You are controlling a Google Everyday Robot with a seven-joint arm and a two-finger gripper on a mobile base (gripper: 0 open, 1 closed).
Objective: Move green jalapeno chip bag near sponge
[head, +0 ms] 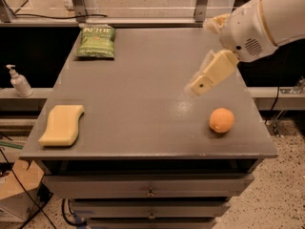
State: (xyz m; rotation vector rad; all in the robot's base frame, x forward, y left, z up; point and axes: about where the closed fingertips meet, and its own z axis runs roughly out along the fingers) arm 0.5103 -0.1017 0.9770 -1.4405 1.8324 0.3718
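Observation:
The green jalapeno chip bag (96, 42) lies flat at the far left corner of the grey table (138, 80). The pale yellow sponge (62, 124) lies at the near left edge, well apart from the bag. My gripper (200, 84) hangs above the right half of the table, on the cream arm coming in from the upper right. It holds nothing and is far from both the bag and the sponge.
A round orange fruit (221, 120) sits near the table's front right corner, just below and right of the gripper. A soap dispenser bottle (20, 82) stands on a ledge to the left. Drawers (150, 187) are under the tabletop. A metal frame runs along the back.

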